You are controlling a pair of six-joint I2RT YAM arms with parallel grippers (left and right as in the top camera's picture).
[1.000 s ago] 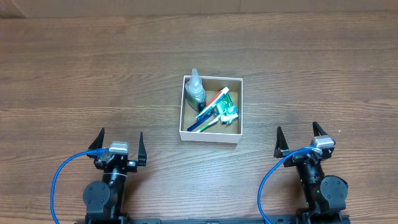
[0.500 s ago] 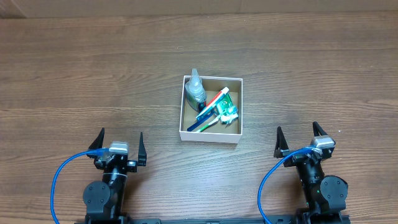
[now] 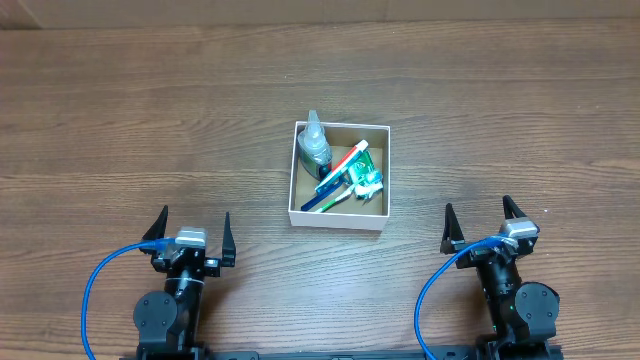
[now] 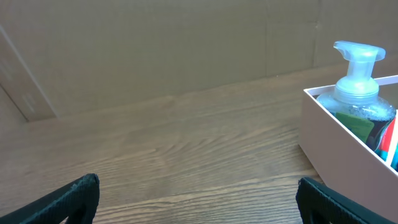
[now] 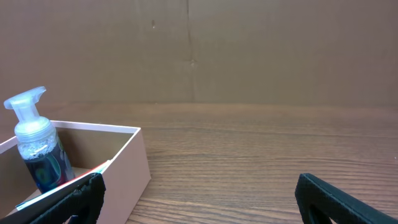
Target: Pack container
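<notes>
The container is a small white-walled box with a brown inside at the table's middle. In it stand a clear pump bottle at the back left, a red and white toothbrush, a blue one and a green packet. My left gripper is open and empty near the front edge, left of the box. My right gripper is open and empty at the front right. The box wall and bottle show in the left wrist view, and the box and bottle in the right wrist view.
A brown cardboard wall stands along the table's far edge. Blue cables loop beside each arm base at the front.
</notes>
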